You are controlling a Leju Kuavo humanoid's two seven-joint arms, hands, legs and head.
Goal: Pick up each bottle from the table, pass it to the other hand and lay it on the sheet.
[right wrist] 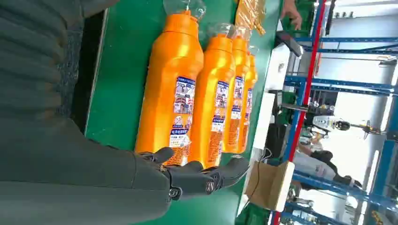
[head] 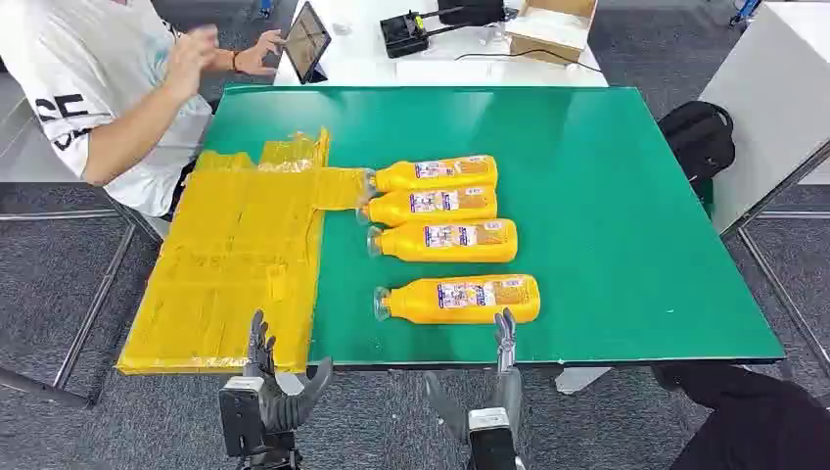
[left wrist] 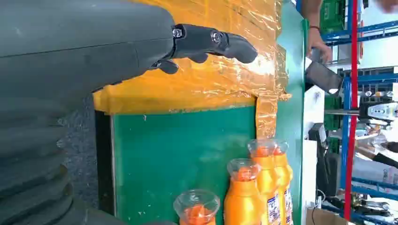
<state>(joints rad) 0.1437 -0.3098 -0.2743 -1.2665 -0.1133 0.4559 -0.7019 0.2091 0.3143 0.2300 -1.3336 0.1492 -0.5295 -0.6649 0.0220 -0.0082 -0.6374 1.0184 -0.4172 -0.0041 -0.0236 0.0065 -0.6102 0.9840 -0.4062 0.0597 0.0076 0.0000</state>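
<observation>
**Operator:** Green surface (head: pixel 607 215) status?

**Manual:** You have four bottles lying side by side on it, caps toward the yellow sheet (head: pixel 235 264). The far bottle (head: pixel 436 173) touches the sheet's strip; none lies fully on the sheet, so judge every transfer as outstanding.

**Operator:** Hands?

**Manual:** Your left hand (head: pixel 269 377) and right hand (head: pixel 494 387) hover at the near edge, fingers apart, grasping nothing. The nearest bottle (head: pixel 460 299) lies just beyond the right hand.
</observation>
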